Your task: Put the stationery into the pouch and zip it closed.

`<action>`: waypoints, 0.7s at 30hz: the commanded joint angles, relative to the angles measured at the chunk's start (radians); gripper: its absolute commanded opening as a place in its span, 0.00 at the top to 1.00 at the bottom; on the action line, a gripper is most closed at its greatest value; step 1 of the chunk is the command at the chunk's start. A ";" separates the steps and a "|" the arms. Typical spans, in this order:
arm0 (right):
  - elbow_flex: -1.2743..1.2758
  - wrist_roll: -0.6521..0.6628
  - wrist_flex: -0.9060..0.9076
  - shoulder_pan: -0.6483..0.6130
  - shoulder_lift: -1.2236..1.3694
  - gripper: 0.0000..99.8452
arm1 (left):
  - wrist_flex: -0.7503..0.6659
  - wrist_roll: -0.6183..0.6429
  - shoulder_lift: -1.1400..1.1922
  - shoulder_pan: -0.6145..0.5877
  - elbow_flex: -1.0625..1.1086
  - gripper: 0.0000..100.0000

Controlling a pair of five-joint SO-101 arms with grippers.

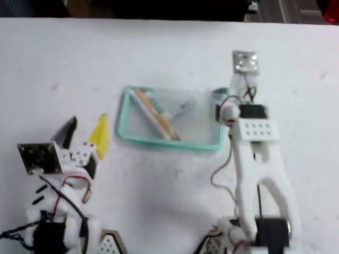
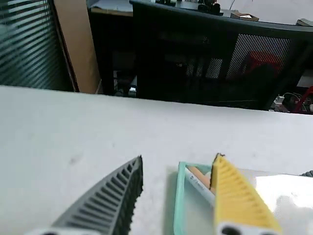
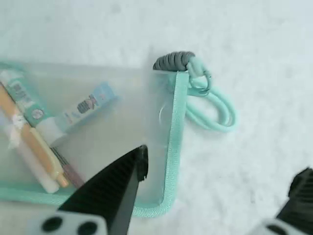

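Observation:
A clear pouch with mint trim point(image 1: 125, 114) lies flat mid-table, with pens and other stationery point(image 1: 154, 114) inside it. In the right wrist view the pens point(image 3: 34, 147) and a small blue-labelled stick point(image 3: 85, 107) show through the plastic. A grey zip pull point(image 3: 172, 61) with a mint loop point(image 3: 215, 107) sits at the pouch's right corner. My right gripper point(image 3: 222, 164) hangs open over the pouch's right edge, one black finger point(image 3: 115, 188) above the plastic. My left gripper point(image 1: 86, 120) rests open just left of the pouch, holding nothing, its yellow finger point(image 2: 239, 200) clear of the mint corner point(image 2: 180, 196).
The white table point(image 1: 169, 47) has bare room behind and in front of the pouch. A square metal plate point(image 1: 244, 62) is mounted on the right arm. Beyond the table's far edge stand a dark chair point(image 2: 205, 58) and a board point(image 2: 78, 44).

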 commanded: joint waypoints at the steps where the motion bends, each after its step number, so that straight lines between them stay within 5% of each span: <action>1: -0.061 0.012 0.113 0.012 -0.199 0.61 | 0.018 -0.117 0.001 0.016 -0.138 0.76; 4: -0.060 0.014 0.196 0.008 -0.328 0.69 | 0.112 -0.189 0.001 0.016 -0.241 0.79; 9: -0.064 0.014 0.243 0.010 -0.484 1.00 | 0.252 -0.387 0.010 0.016 -0.462 0.97; 11: -0.084 0.014 0.245 0.004 -0.538 0.94 | 0.267 -0.457 0.058 0.012 -0.519 0.97; 21: -0.371 0.015 0.461 0.002 -0.680 0.98 | 0.586 -0.439 0.576 0.015 -0.990 0.98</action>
